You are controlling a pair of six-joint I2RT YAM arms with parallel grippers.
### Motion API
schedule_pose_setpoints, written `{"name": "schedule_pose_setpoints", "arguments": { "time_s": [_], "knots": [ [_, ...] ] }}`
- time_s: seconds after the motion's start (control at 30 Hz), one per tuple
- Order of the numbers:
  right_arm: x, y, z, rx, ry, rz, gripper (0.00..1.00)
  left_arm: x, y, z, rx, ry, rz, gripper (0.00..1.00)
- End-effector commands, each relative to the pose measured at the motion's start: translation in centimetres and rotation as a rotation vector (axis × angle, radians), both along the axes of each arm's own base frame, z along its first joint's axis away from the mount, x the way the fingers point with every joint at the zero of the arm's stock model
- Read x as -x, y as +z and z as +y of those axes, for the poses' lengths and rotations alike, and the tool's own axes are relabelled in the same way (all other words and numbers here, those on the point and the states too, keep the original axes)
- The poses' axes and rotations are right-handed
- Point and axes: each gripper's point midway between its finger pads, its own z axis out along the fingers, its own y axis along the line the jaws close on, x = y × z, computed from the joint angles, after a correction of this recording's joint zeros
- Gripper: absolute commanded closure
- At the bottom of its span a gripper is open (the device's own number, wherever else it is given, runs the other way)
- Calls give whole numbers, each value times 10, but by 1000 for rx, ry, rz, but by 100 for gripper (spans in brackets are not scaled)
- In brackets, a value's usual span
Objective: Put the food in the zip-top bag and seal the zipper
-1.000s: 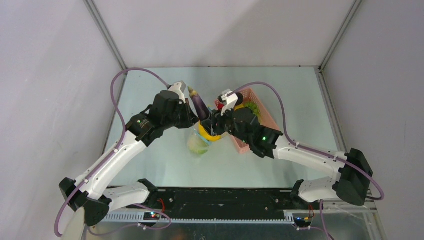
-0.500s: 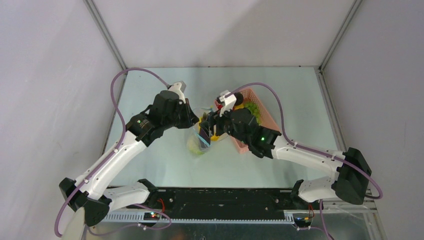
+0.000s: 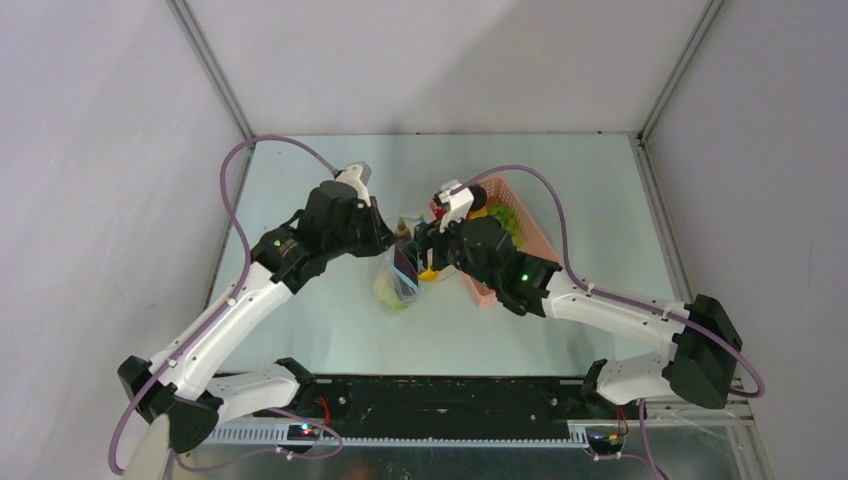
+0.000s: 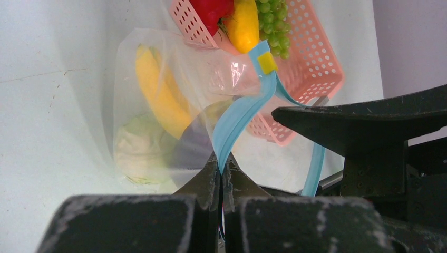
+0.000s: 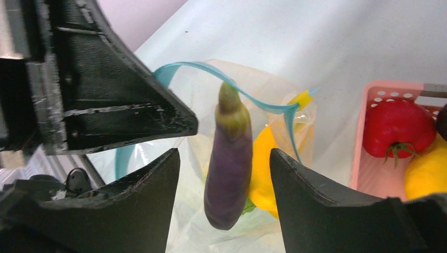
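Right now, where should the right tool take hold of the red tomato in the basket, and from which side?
Across the round red body of the tomato, from above. It lies close to the wall of the pink basket, with a yellow fruit beside it, so side approaches are probably blocked.

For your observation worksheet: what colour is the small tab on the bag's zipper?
Yellow. The tab sits on the light blue zipper, clearest in the left wrist view.

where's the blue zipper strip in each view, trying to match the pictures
Top external: zipper, a short blue streak at picture centre.
Left wrist: centre, rising from the shut left tool to a yellow tab.
Right wrist: upper middle, arching above the eggplant.
Shared landmark: pink basket, right of it in every view.
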Motion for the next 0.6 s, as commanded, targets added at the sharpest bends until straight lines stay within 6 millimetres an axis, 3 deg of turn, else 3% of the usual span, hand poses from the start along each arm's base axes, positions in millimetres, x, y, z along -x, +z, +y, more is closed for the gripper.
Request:
{"name": "schedule_pose_setpoints", "arguments": {
  "time_s": [0.0, 0.37, 0.47, 0.57],
  "knots": [
    [-21, 14, -7, -8, -112, -16, 33, -2, 20, 0, 38, -12, -80, 100],
    [-65, 3, -48, 65, -387, 97, 33, 19, 45, -20, 156, -190, -173, 99],
    [-69, 0, -48, 107, -405, 102, 33, 22, 52, -22, 177, -215, -206, 98],
    [-64, 0, -42, 133, -364, 90, 33, 17, 47, -14, 151, -161, -200, 97]
  ]
}}
